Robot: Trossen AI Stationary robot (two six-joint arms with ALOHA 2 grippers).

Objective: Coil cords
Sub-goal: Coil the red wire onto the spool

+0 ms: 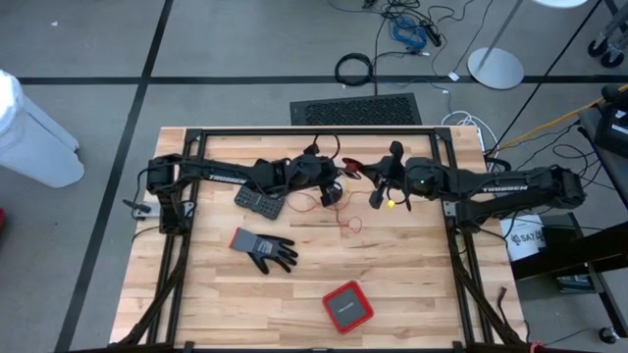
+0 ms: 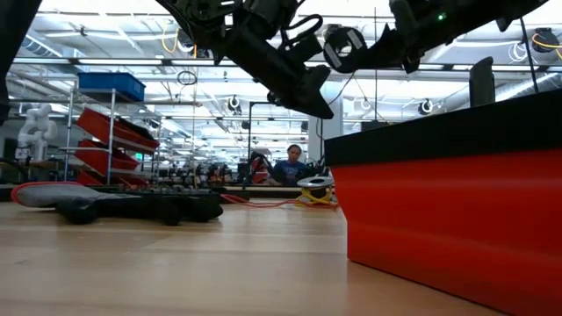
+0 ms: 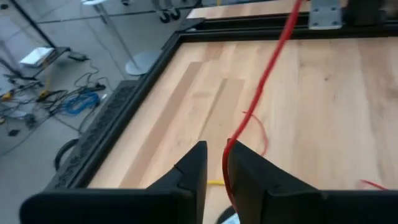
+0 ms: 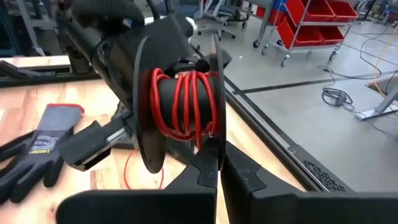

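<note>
- Meeting over the far middle of the bench (image 1: 412, 284), both arms reach in from the bench's two sides.
- Right gripper (image 4: 217, 163) is closed, its fingers pinched together on the rim of a black spool (image 4: 180, 102), held above the bench near the far edge.
- Red cord (image 4: 186, 102) is wound in several turns round the core of that spool; its loose length runs down to the bench surface and lies in a thin loop near the bench's middle (image 1: 351, 222).
- Left gripper (image 3: 216, 163) is slightly parted, with the red cord passing through the narrow gap between its fingers; whether the fingers press on the cord cannot be told.
- Yellow cord (image 1: 393, 205) shows on the bench below the left gripper.
- Grey glove (image 1: 263, 249) lies flat left of the bench's middle, with a red band at its cuff.
- Dark keypad-like block (image 1: 259, 203) sits beyond the glove, under the left arm.
- Red box (image 1: 347, 306) with a black top rests near the bench's near edge.
</note>
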